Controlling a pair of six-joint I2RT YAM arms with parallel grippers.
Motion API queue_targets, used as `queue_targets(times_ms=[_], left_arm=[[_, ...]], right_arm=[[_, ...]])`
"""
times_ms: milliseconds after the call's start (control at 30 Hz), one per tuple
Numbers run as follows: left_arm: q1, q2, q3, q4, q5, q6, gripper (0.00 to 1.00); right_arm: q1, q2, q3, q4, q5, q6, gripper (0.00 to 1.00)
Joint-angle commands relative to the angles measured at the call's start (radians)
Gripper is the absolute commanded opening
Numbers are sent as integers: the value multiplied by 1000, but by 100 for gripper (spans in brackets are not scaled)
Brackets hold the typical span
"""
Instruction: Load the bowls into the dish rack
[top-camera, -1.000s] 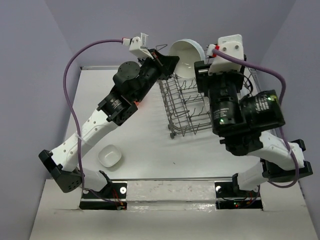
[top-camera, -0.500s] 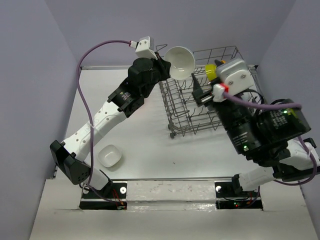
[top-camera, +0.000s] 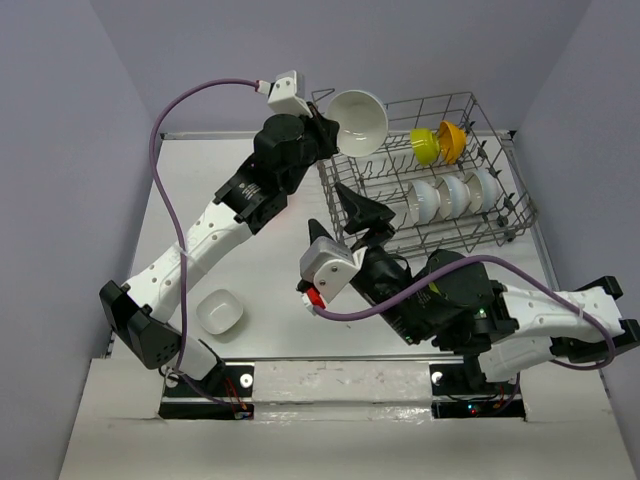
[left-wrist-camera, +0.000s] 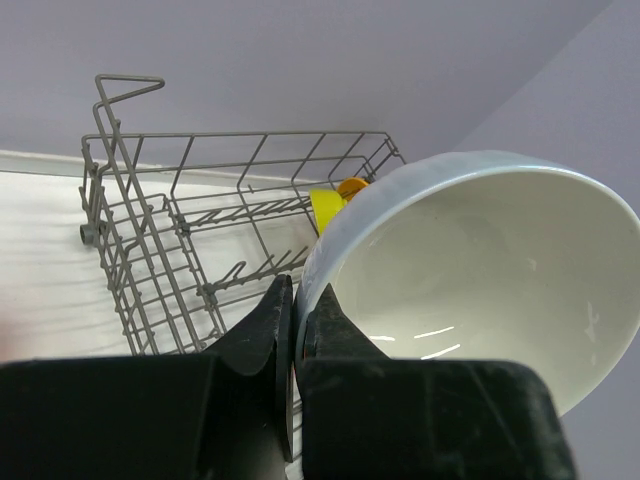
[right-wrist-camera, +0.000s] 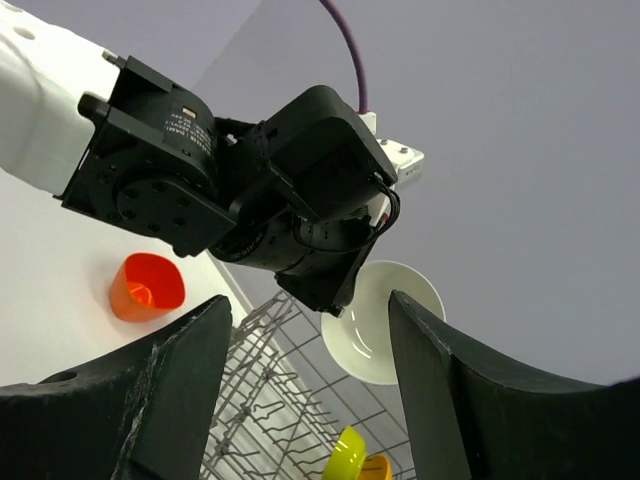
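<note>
The left gripper (left-wrist-camera: 295, 325) pinched the rim of a glossy white bowl (left-wrist-camera: 470, 290), its black fingers pressed together on the thin wall. The bowl hung tilted with its smooth hollow turned sideways. Below and to the right of this gripper stood the dish rack (top-camera: 432, 237), a grey wire basket with open-grid sides and rows of upright prongs. The held bowl hovered over its far left corner. Farther right in the rack, a lime green bowl (top-camera: 424, 146) and an orange-yellow bowl (top-camera: 453, 139) sat touching, and three white bowls (top-camera: 455, 194) stood on edge in a row.

The right gripper (right-wrist-camera: 310, 300) had its matte black fingers spread with nothing between them, just beside the rack's near side and aimed up at the left gripper. To its left a red-orange bowl (right-wrist-camera: 147, 286) sat upright on the white desk (top-camera: 285, 290). Another white bowl (top-camera: 220, 311) lay near the left arm's base.
</note>
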Motion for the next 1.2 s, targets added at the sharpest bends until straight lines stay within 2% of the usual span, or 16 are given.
queue_targets(times_ms=[0,200,400,533,633,767,867,1067,1167], left_arm=[[12,-59,50,122,-23,-3,0],[22,-69,47,117,-26,1,0],[34,-79,42,111,-24,3,0],[46,-92,30,111,-24,5,0],[54,-103,24,111,-20,3,0],[63,-114,15,112,-18,6,0],[69,-117,14,112,-11,5,0],[80,-112,30,102,-5,12,0],[83,-108,39,97,-1,15,0]], right_arm=[[-1,-51,-26,124,-14,-167,70],[-62,-92,-57,174,5,-213,71],[-109,-142,-135,201,-83,-178,72],[-134,-126,-177,368,-134,-242,83],[-143,-97,-168,509,-158,-299,85],[-153,-21,-24,577,-105,-316,88],[-175,44,157,693,-62,-327,90],[-176,151,481,720,-115,-331,92],[-176,162,526,720,-164,-293,92]])
